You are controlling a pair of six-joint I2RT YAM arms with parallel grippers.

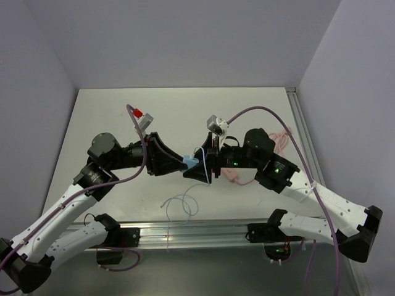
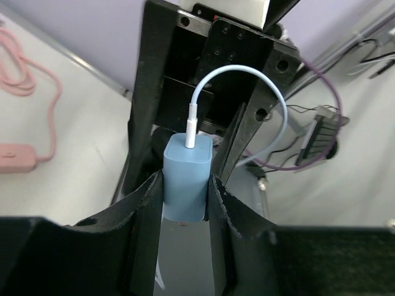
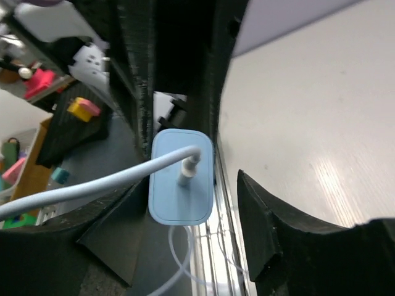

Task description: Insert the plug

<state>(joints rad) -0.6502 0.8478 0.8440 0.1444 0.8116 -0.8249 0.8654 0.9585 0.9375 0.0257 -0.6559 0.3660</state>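
Note:
A light blue charger block (image 1: 190, 161) is held in mid-air over the middle of the table, between the two arms. My left gripper (image 2: 184, 185) is shut on the block (image 2: 187, 176), one black finger on each side. A white cable (image 2: 247, 77) is plugged into the block's far face and loops to the right. My right gripper (image 3: 188, 185) is open around the same block (image 3: 181, 179). The block lies against its left finger (image 3: 117, 228), with a gap to the right finger (image 3: 278, 234). In the top view the two grippers (image 1: 176, 161) (image 1: 202, 168) meet tip to tip.
The white cable lies in loops (image 1: 182, 206) on the table near the front rail. A pink cable (image 1: 281, 139) with an inline switch (image 2: 15, 157) lies at the right, under the right arm. Walls close the table at the back and both sides.

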